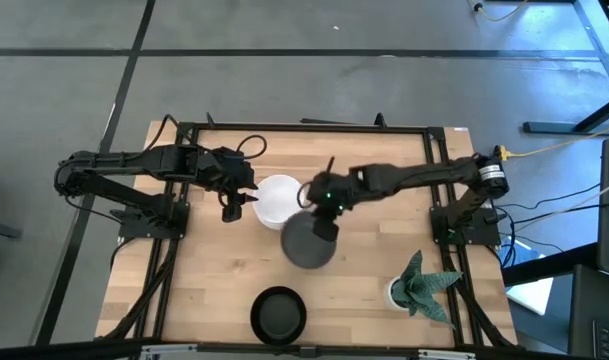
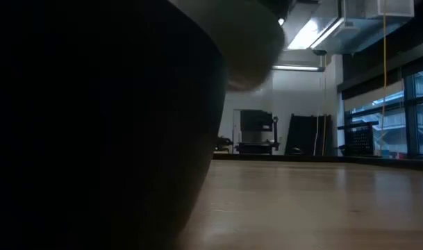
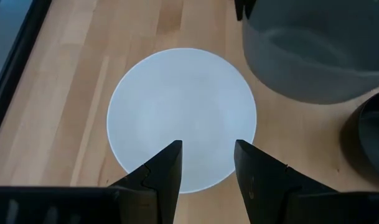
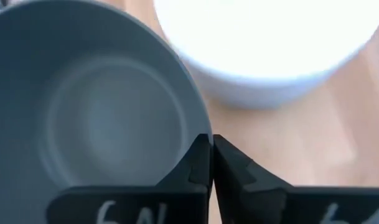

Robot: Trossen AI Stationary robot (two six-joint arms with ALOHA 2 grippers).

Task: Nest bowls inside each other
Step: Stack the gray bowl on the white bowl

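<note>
Three bowls showed from above: a white bowl (image 1: 277, 199) mid-table, a grey bowl (image 1: 306, 245) held in the air beside it, and a black bowl (image 1: 278, 313) near the front edge. Past the left wrist, the left gripper (image 3: 206, 163) hung parted over the white bowl. The right gripper (image 4: 209, 155) pinched the grey bowl's rim.

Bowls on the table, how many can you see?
3: a white bowl mid-table, a grey bowl beside it in the right gripper, a black bowl at the near edge. Nested ones may hide.
</note>
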